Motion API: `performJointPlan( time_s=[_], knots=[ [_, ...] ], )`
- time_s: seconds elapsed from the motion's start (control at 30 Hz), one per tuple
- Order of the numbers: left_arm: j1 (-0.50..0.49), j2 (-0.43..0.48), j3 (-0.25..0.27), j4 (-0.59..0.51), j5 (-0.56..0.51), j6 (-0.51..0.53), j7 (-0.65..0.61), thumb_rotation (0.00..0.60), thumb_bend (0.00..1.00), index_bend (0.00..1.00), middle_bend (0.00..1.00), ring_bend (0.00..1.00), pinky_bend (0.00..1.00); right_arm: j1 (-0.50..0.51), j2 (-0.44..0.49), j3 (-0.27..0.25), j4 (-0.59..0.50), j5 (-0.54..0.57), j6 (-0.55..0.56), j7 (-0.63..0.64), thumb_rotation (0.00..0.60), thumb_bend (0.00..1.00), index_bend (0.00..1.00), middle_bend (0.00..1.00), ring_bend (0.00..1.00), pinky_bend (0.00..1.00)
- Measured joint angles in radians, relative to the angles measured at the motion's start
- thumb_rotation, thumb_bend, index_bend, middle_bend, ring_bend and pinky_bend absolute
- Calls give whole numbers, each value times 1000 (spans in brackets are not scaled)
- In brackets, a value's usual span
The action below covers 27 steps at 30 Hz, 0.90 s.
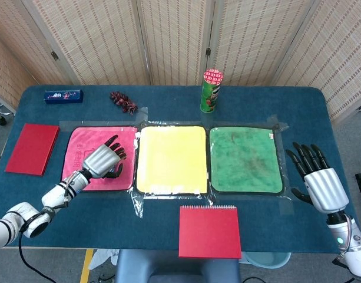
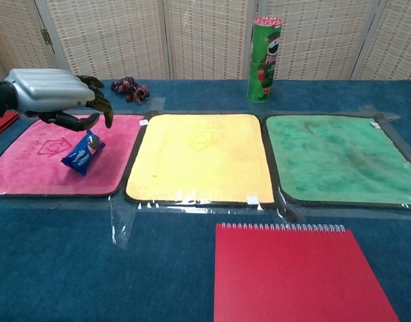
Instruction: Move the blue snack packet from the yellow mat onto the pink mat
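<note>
The left hand (image 2: 54, 98) hovered with fingers spread and nothing in them, just above the blue snack packet (image 2: 82, 152), which lay tilted below its fingertips on the pink mat (image 2: 31, 164). The yellow mat (image 2: 202, 157) sat just beside it. The right hand (image 1: 317, 180) was open, fingers apart, well away over the worktop (image 1: 168, 100).

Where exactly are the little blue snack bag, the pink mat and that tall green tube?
blue snack packet (image 2: 83, 152), chest view, middle of the wrapper.
pink mat (image 2: 31, 168), chest view, bare cloth left of the packet.
green tube (image 2: 265, 60), chest view, middle of its side.
</note>
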Motion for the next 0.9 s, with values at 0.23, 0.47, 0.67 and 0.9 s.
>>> performJointPlan(
  time_s=[0.23,0.47,0.67,0.9],
  knots=[
    [57,53,-52,-125,-61,99,-12,504,716,205,248,172,11,-11,32,-8,-14,-3,2,19,600,110,0,0,0,0],
    [193,184,-117,-304,-244,201,-105,600,719,191,237,167,12,-34,93,-30,-37,11,-16,101,600,110,0,0,0,0],
    [322,254,-115,-389,-300,325,-123,600,719,191,233,167,10,-51,111,-47,-20,15,-23,179,600,110,0,0,15,0],
    [485,260,-75,-468,-314,522,-76,600,719,188,226,167,0,-67,107,-57,-16,13,-25,210,600,111,0,9,44,0]
  ],
)
